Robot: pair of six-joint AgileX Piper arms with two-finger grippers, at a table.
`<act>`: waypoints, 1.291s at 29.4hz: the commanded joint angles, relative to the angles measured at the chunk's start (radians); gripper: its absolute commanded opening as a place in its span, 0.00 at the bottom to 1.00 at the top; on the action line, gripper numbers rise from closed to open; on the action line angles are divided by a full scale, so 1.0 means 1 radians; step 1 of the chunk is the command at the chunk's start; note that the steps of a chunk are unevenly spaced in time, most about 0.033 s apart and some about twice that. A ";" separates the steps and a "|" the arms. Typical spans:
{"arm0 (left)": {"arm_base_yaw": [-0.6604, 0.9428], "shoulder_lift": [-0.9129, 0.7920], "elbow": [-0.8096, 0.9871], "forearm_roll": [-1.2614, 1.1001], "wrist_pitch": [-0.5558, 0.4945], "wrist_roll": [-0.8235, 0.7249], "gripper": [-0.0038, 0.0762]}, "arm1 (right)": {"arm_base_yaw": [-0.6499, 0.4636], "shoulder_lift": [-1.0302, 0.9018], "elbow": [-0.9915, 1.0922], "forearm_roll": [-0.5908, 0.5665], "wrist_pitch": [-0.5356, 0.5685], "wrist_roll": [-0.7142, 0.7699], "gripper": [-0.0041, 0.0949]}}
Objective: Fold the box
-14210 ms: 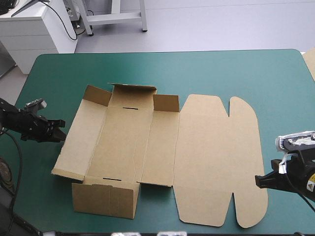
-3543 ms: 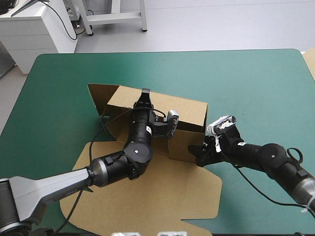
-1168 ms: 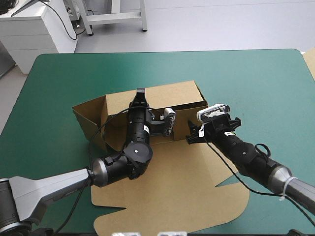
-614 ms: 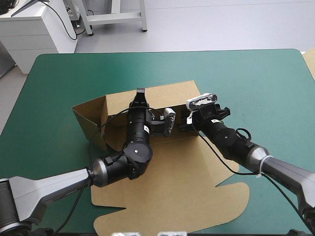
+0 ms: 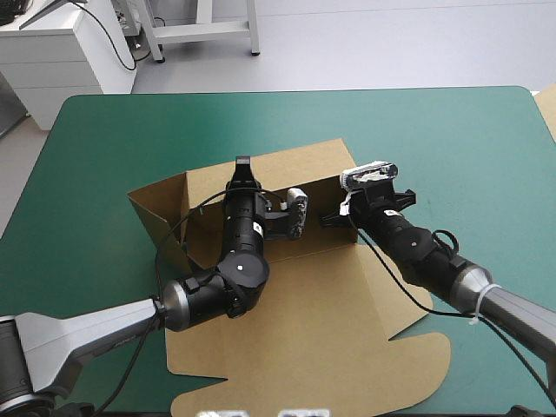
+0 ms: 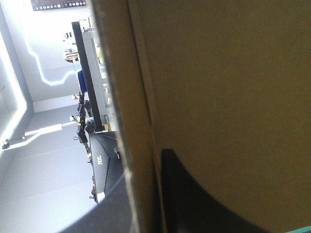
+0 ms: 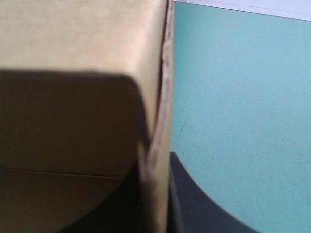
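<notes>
The box [image 5: 306,176] sits mid-worktop [image 5: 469,139], its lid [image 5: 304,330] flat toward six o'clock. My left claw [image 5: 241,167] and right claw [image 5: 332,218] are each nearly closed, pinching a raised wall. Toward twelve, the far wall seems untucked, and uneven pulling could buckle it.

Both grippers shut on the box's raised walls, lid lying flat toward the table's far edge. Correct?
No: in the high view the lid lies flat toward the table's near edge. The left gripper and right gripper do grip the raised walls.
</notes>
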State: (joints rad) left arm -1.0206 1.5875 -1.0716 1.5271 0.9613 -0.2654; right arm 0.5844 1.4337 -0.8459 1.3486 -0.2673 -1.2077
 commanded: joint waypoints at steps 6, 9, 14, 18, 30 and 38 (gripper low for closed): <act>-0.008 -0.030 -0.022 0.052 0.014 -0.178 0.61 | 0.002 -0.048 -0.036 -0.033 -0.105 -0.105 0.02; -0.026 -0.030 -0.022 0.048 0.031 -0.184 0.63 | -0.016 -0.037 -0.043 -0.033 -0.130 -0.105 0.02; -0.107 -0.030 -0.022 0.057 0.072 -0.184 0.63 | -0.121 0.014 -0.102 -0.033 -0.011 -0.105 0.02; -0.178 -0.030 -0.022 0.050 0.132 -0.184 0.63 | -0.237 0.059 -0.171 -0.033 0.124 -0.105 0.02; -0.193 -0.034 -0.092 -0.437 0.109 0.343 0.07 | -0.343 0.103 -0.217 -0.075 0.398 -0.101 0.02; 0.047 -0.091 -0.363 -1.063 0.111 0.727 0.07 | -0.343 0.103 -0.217 -0.088 0.462 -0.055 0.02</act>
State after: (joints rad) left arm -1.0569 1.5667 -1.3262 0.6199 1.0565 0.3602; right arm 0.2500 1.5737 -1.0251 1.2422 0.1782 -1.2886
